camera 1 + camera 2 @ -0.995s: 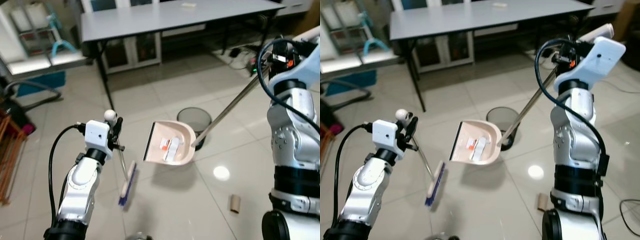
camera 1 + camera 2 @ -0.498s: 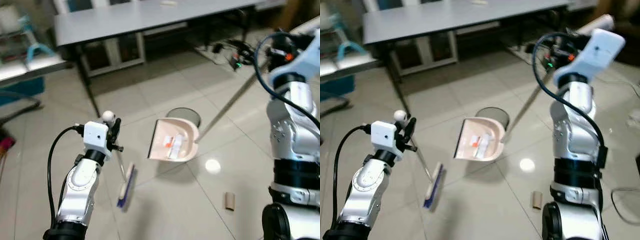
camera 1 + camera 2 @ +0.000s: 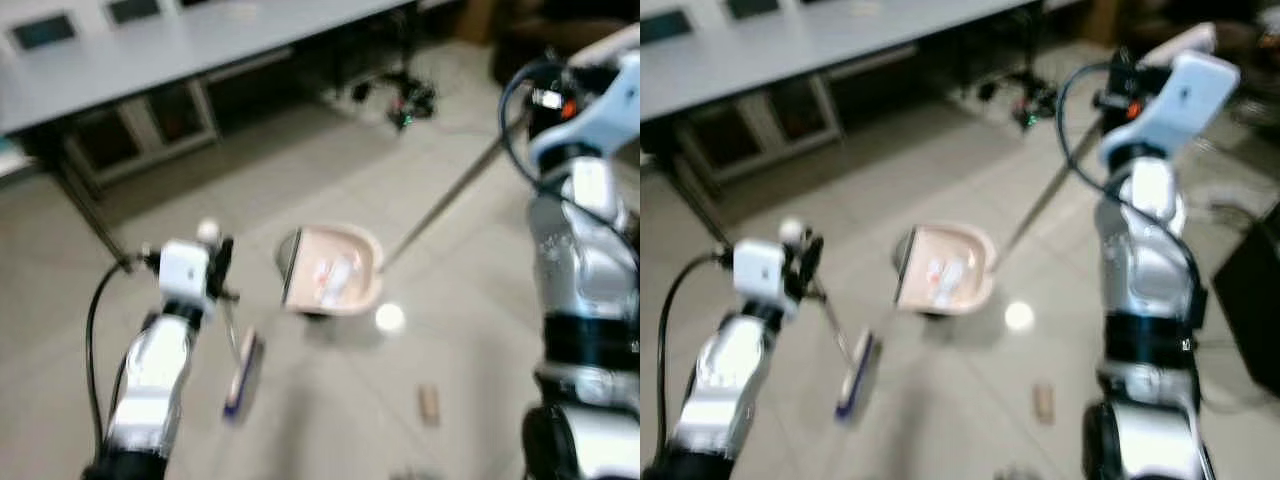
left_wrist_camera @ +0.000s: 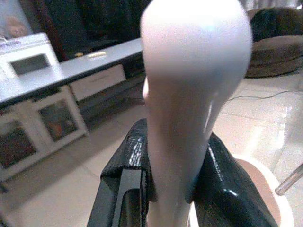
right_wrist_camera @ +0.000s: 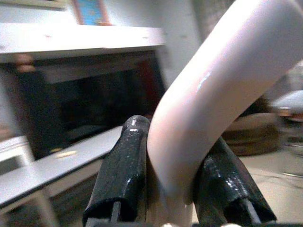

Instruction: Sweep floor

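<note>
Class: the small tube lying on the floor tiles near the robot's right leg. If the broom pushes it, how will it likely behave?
The tube looks like a cardboard roll lying on its side, so it would probably roll rather than slide. It seems small and hollow, so likely light. The glossy floor may let it run on past the broom.

Both head views are motion-blurred — debris in the dustpan [image 3: 330, 272] cannot be identified.

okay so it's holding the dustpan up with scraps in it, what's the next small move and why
Probably tip the dustpan so its scraps slide out. The right hand holds it raised by the long handle, and a dark bin seems to sit just beneath it. The left hand keeps the broom aside.
</note>
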